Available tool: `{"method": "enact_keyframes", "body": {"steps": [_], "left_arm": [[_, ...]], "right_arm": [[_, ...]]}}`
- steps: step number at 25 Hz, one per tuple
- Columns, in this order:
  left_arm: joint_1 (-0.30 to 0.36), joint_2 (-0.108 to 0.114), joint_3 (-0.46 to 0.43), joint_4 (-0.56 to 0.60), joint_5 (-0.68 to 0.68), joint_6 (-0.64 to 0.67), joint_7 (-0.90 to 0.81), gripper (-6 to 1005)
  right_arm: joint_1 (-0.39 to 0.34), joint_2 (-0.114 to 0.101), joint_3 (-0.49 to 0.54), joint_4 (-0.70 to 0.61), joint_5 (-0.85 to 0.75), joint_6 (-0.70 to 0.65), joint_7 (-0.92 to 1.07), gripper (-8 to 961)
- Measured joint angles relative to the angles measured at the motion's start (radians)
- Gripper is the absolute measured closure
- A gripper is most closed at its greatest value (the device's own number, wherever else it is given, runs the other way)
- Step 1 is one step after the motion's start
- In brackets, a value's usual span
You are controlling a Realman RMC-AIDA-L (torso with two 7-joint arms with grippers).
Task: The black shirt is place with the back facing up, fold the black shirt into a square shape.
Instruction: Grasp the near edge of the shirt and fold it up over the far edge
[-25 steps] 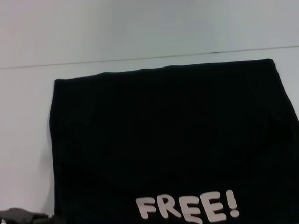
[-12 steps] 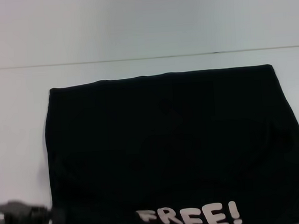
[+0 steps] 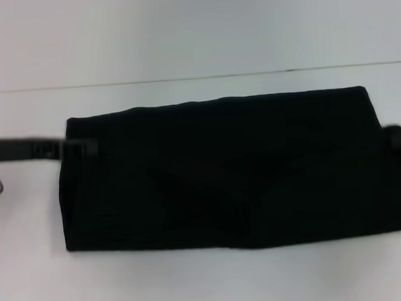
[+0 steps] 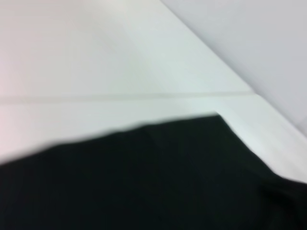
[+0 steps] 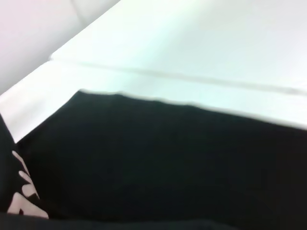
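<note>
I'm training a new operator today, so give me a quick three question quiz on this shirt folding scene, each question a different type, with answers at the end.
1. True or false: in the head view, the black shirt lies as a wide band, with no white lettering showing on top.
2. Multiple choice: where is the left gripper in the head view? A) at the shirt's far left corner B) over the shirt's middle C) out of view
3. Short answer: at which edge of the shirt does the right gripper show?

Key: 1 true; 2 A; 3 the right edge, partly cut off by the frame.
</note>
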Motion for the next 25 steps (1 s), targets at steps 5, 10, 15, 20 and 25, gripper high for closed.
{"method": "enact_keyframes", "body": {"steps": [5,10,15,20,25], "left_arm": [[-0.047,0.0,0.052,-0.04,0.007,-0.19,-0.033,994],[-0.074,-0.017,0.138,-0.077,0.008,-0.428,-0.058,994],[-0.099,-0.023,0.197,-0.109,0.008,-0.558,-0.059,994],[-0.109,-0.026,0.212,-0.118,0.004,-0.62,-0.059,994],[-0.111,-0.025,0.21,-0.114,0.0,-0.645,-0.07,994]], "right_arm": [[0.093,-0.011,-0.022,0.14,0.0,0.269,0.01,897],[0.177,-0.013,-0.082,0.28,0.0,0.525,0.003,897],[0.239,0.018,-0.105,0.327,0.001,0.688,0.0,897],[0.269,0.034,-0.107,0.332,0.001,0.758,0.0,898],[0.283,0.036,-0.12,0.323,0.002,0.788,0.011,898]]}}
